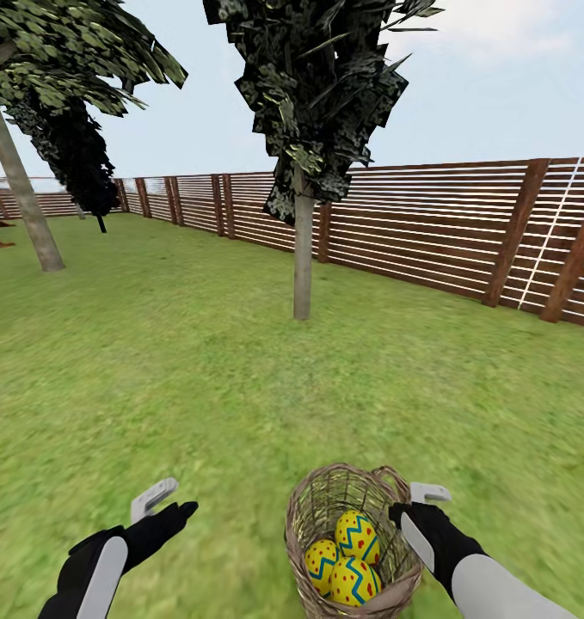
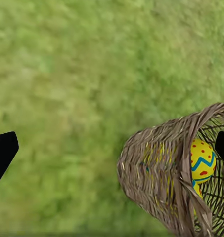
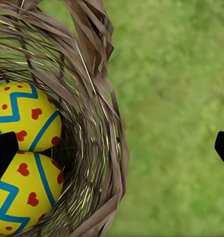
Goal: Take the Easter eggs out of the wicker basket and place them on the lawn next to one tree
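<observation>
Lawn: the lawn [image 1: 197,378] runs wide and green out ahead of both grippers, with no egg lying on it anywhere in the head view.
Garden: the slatted fence [image 1: 429,223] rings the far side, well beyond the fingers.
Trees: a thick grey-brown tree [image 1: 21,193] stands far off ahead of the left gripper; a slim-trunked dark tree [image 1: 303,249] stands straight ahead, well apart from the basket. Neither has an egg beside it.
Basket: the wicker basket [image 1: 322,524] sits on the grass between the two grippers, just beside the right fingers and clearly apart from the left ones.
Eggs: all three Easter eggs [image 1: 345,559] are inside the basket, bunched together at the bottom!
Right gripper: the right gripper [image 1: 421,516] hangs at the basket's rim on the handle side, fingers spread wide, holding nothing; in the right wrist view one fingertip sits over the eggs and the other out over grass.
Left gripper: the left gripper [image 1: 164,507] hovers over bare grass, fingers spread wide, empty.
Progress: by my read, nothing is done yet; three picks, the carry to one tree and three placements are all left.
</observation>
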Tool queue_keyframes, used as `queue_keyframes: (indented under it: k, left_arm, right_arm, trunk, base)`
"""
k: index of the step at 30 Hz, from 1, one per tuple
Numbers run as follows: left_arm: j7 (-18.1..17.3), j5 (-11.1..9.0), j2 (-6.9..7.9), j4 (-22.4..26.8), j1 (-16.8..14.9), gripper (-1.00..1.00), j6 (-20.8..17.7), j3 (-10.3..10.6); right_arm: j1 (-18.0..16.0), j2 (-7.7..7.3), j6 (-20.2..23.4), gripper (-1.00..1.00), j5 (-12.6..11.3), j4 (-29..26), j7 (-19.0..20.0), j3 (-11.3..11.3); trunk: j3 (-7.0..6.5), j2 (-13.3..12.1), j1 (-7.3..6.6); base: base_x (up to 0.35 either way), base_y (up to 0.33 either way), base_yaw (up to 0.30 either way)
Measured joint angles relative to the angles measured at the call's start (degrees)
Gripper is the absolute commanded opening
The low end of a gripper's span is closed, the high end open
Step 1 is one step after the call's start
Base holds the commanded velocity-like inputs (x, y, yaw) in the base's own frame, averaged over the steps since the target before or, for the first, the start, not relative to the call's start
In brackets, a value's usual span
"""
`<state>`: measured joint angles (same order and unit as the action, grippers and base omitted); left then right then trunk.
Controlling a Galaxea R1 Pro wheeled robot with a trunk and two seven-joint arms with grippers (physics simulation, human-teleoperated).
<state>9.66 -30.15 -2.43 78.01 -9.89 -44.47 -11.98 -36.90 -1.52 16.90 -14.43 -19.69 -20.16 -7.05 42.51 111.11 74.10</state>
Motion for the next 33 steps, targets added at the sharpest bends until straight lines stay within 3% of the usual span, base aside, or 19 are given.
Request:
queue_keyframes:
  k: [8,12,18,20,21,33]
  left_arm:
    - [-0.06,0.00,0.02,-0.04,0.01,1.00,0.05,-0.12]
    - [-0.09,0.00,0.08,-0.03,0.01,1.00,0.66,-0.14]
    - [0.00,-0.01,0.39,0.35,0.00,1.00,1.01,-0.26]
    - [0.05,-0.05,0.43,0.57,0.00,1.00,1.03,-0.51]
    - [0.04,-0.03,0.43,1.49,0.00,1.00,1.05,-1.62]
    - [0.14,-0.08,0.37,2.50,0.00,1.00,1.04,-2.70]
  right_arm:
    - [-0.59,-0.44,-0.72,1.00,0.18,-1.20,0.41,0.04]
    - [-4.68,-0.66,0.95,1.00,0.27,-2.07,0.48,0.00]
    - [-12.08,-0.72,4.66,1.00,0.05,2.30,0.47,0.05]
    - [-13.06,-0.65,5.08,1.00,-0.08,3.24,0.46,0.07]
    - [-13.72,-0.56,5.32,1.00,-0.28,4.09,0.45,0.12]
    - [-14.06,-0.49,5.44,1.00,-0.48,4.51,0.51,0.09]
  trunk:
    - [0.00,0.00,0.00]
    - [0.00,0.00,0.00]
    - [0.00,0.00,0.00]
    - [0.00,0.00,0.00]
    - [0.00,0.00,0.00]
    - [2.15,4.80,2.63]
  base:
    - [0.000,0.000,0.000]
    - [0.000,0.000,0.000]
    - [0.000,0.000,0.000]
    - [0.000,0.000,0.000]
    - [0.000,0.000,0.000]
    - [0.000,0.000,0.000]
